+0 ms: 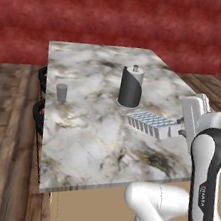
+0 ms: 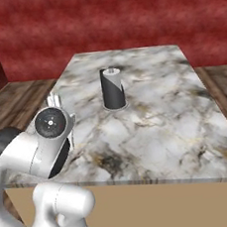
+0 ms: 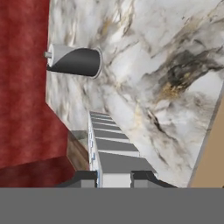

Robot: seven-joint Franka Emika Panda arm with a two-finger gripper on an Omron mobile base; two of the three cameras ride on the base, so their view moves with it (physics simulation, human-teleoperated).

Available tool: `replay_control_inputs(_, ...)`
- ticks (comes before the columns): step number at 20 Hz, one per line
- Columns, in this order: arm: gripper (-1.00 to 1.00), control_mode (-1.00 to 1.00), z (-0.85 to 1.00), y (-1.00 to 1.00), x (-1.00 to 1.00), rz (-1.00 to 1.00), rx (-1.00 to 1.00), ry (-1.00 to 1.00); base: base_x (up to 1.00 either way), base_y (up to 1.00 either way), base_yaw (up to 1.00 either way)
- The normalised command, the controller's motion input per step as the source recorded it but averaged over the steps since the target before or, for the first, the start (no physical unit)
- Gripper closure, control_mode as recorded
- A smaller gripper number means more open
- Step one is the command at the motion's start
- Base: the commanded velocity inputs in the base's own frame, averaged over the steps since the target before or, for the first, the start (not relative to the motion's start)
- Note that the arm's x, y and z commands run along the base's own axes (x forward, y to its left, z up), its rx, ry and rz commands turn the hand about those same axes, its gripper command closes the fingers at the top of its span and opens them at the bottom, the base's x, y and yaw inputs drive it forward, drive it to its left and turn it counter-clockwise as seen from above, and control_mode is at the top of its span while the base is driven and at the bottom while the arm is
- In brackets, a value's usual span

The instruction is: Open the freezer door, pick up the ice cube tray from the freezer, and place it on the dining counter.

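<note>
Held out over the right side of the dining counter [image 1: 87,144], just above the marble: the ice cube tray [image 1: 150,123], clamped at its right end in the jaws of the gripper [image 1: 180,129]. Seen from the hand camera, both dark fingertips [image 3: 83,178] pressed against the tray's near end, its cells running away toward the far red wall [image 1: 123,13]. Just behind the tray, upright on the slab, a dark paper-towel holder [image 1: 130,87]. Farther left, a small grey cup [image 1: 61,92].

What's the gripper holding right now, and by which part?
The gripper is shut on the ice cube tray, gripping one short end, above the dining counter.
</note>
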Motion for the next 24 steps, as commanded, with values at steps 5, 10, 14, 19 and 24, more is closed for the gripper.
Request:
replay_control_inputs(5, 1.0, -1.0, -0.32, 0.0, 0.31, 0.02, 0.0, 0.0, 0.0, 0.0, 0.0)
replay_control_inputs(10, 1.0, -1.0, -0.31, 0.0, 0.29, 0.01, 0.0, 0.0, 0.0, 0.0, 0.0)
replay_control_inputs(14, 1.0, -1.0, -0.34, 0.0, 0.3, 0.01, 0.0, 0.03, 0.0, 0.0, 0.0)
replay_control_inputs(19, 1.0, -1.0, -0.34, 0.0, 0.36, 0.01, 0.0, 0.02, 0.0, 0.0, 0.0)
replay_control_inputs(24, 1.0, -1.0, -0.34, 0.0, 0.38, 0.01, 0.0, 0.0, 0.0, 0.0, 0.0)
